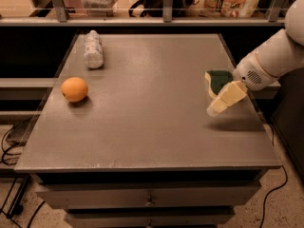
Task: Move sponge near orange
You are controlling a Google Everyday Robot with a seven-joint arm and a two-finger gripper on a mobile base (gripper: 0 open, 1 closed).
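Observation:
The sponge [217, 81] lies near the table's right edge, green face up, with its pale yellow foam showing at the left side. The orange [74, 89] sits at the table's left side, far from the sponge. My gripper [225, 99] comes in from the right on a white arm, hovering just in front of the sponge and overlapping its near right corner. Its cream-yellow pads point down and left toward the table.
A whitish plastic bottle [93, 49] lies on its side at the back left of the grey table [152, 127]. A shelf rail with bags and boxes runs behind the table. Drawers are below the front edge.

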